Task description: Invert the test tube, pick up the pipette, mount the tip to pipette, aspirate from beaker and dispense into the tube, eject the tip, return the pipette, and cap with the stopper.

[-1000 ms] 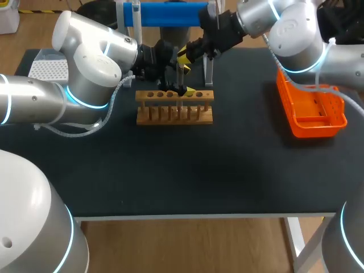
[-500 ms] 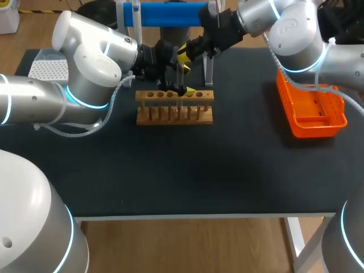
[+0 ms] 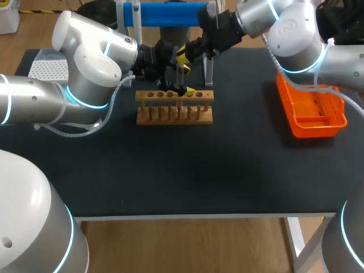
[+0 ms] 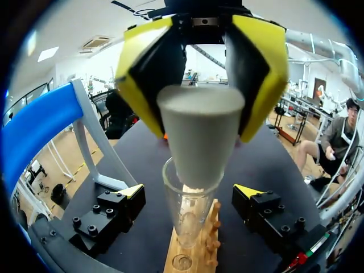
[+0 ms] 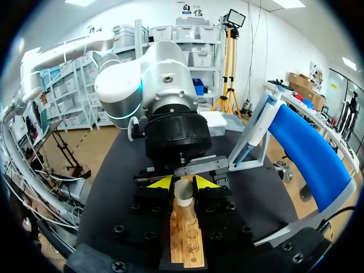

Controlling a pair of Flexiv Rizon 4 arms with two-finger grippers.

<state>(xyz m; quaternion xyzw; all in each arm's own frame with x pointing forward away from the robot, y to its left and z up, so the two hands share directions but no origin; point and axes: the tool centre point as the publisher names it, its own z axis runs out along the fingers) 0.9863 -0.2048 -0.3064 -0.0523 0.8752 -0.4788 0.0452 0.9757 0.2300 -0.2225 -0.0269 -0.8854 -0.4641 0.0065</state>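
Over the rack (image 3: pixel 174 108), right jaws still grip the stopper (image 4: pixel 200 136) at the tube (image 4: pixel 187 219); left jaws wide.

bright, even light from ceiling panels (image 4: pixel 48 54) leaves the dark table (image 3: pixel 227 170) matte, with only faint soft shadows around the wooden rack (image 3: pixel 174 108), a mild sheen on the white shell of my left arm (image 3: pixel 91 51) and a brightly lit pale stopper (image 4: pixel 200 136).

**Grippers stacked at the far middle**

The left arm (image 3: pixel 85 79) comes in from the left, and the left gripper (image 4: pixel 190 191) has its fingers spread apart. The right arm (image 3: pixel 296 34) reaches across from the right. The right gripper (image 5: pixel 183 183) hangs just above the left one, clamped on the stopper (image 4: pixel 199 136).
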